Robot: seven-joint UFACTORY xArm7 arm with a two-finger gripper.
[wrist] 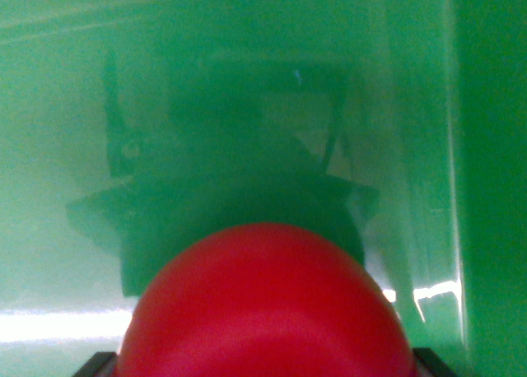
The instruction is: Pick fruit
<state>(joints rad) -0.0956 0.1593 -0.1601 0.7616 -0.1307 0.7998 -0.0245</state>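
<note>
Though blurred, fills six o'clock of the wrist view: red fruit (265,307), round, perhaps an apple, against a glossy green surface (66,105). Dark gripper (265,367) corners flank it; jaws' spread cannot be told.

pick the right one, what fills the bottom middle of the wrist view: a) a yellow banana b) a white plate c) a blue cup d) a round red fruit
d, a smooth round red fruit bulges up from the bottom edge, set against a glossy green surface that shows a dark blurred reflection.
</note>
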